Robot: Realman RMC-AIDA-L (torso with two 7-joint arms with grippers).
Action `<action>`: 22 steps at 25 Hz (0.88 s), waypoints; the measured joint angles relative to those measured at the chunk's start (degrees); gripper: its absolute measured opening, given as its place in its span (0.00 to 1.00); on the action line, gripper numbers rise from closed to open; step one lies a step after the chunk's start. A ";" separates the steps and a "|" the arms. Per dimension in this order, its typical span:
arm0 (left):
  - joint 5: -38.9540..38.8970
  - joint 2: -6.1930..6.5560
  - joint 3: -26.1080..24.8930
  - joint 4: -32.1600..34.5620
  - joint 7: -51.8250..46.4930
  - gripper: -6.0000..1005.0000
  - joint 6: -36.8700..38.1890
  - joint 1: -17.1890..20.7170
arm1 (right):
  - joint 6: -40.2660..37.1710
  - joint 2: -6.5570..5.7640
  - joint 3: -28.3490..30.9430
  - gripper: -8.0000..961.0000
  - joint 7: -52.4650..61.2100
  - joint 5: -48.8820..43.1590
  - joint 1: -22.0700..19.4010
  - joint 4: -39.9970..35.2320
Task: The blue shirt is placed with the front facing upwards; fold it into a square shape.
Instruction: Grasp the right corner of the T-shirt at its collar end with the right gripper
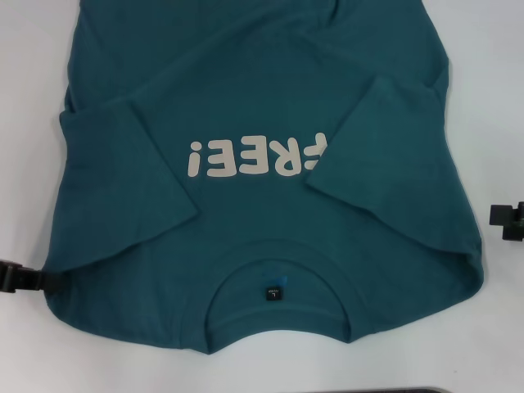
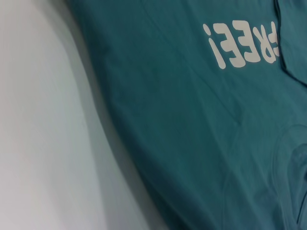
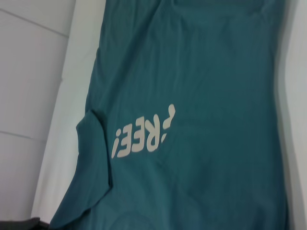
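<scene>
Underneath: white worktop (image 1: 499,98), plain and pale. Left gripper (image 1: 15,277) at the near left edge, just beside the shirt's shoulder; right gripper (image 1: 506,219) at the right edge, apart from the cloth; cannot tell either one's opening. Blue shirt (image 1: 246,98) lies flat, centred, front up, collar near, both sleeves folded inward, right sleeve covering part of the cream "FREE!" lettering (image 1: 254,155).

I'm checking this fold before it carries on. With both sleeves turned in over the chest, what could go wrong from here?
1. The right sleeve lies skewed across the first letter of the FREE! lettering, so the blue shirt may fold lopsided rather than square.
2. The left sleeve looks loose and could slip open during a lift.
3. The left gripper sits right at the shoulder edge, the right gripper apart from it, so grasps may be uneven.
</scene>
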 joint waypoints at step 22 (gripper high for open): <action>0.00 0.15 0.00 0.00 0.52 0.02 0.44 -0.17 | -0.93 0.90 -0.45 0.92 0.53 -6.46 1.88 -2.89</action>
